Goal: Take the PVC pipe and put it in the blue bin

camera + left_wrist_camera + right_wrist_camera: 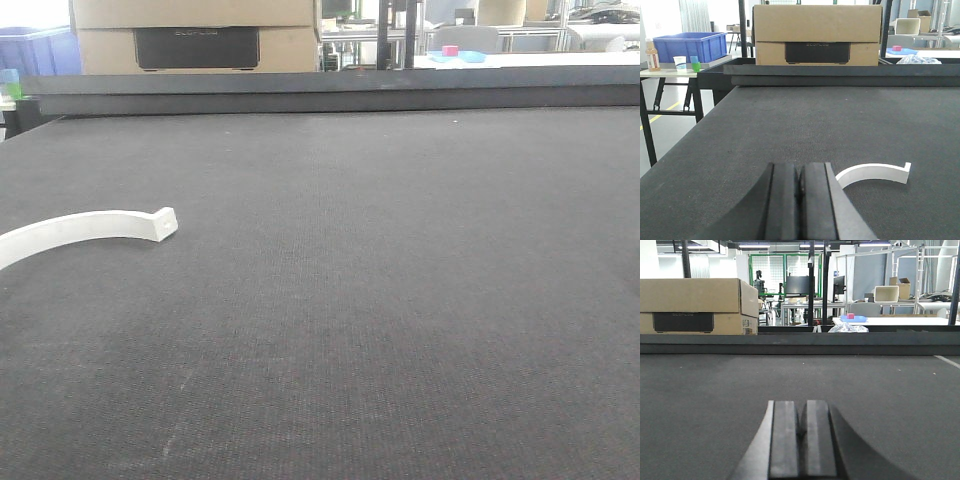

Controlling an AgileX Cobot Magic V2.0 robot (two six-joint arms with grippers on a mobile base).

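Observation:
The PVC pipe (85,229) is a slim white arc lying flat on the dark table mat at the left, its squared end with a small hole pointing right. In the left wrist view the PVC pipe (872,172) lies just ahead and to the right of my left gripper (800,172), which is shut with nothing in it. My right gripper (800,412) is also shut and empty, low over bare mat. The blue bin (689,47) stands on a side table far off to the left, beyond the mat's edge.
A cardboard box (817,34) stands behind the raised black rail (330,92) at the table's far edge. Small cups (687,63) and a bottle (650,54) sit beside the bin. The mat's left edge drops to the floor (660,125).

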